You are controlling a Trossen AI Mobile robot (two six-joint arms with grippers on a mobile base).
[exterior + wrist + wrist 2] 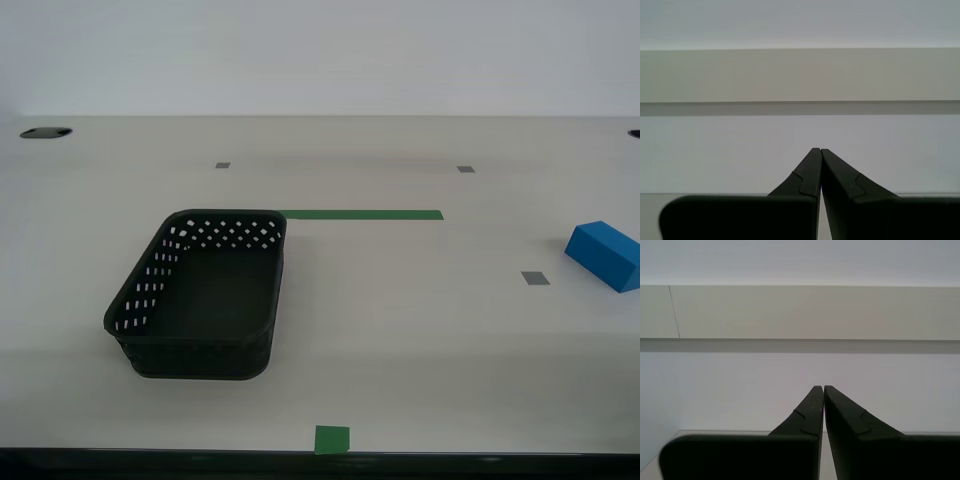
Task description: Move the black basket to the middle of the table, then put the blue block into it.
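Note:
The black basket [205, 295] stands empty on the table [400, 300], toward the exterior view's left and near the front edge. The blue block [605, 254] lies on the table at the exterior view's far right, partly cut off by the frame edge. Neither arm shows in the exterior view. My first gripper [817, 150] is shut and empty, pointing at a pale wall. My second gripper [821, 388] is shut and empty, also facing a wall, far from both things.
A long green tape strip [360, 214] lies behind the basket, and a green tape square [332, 439] sits at the front edge. Small grey squares [535, 278] dot the table. A dark hole [45, 132] is at the back left corner.

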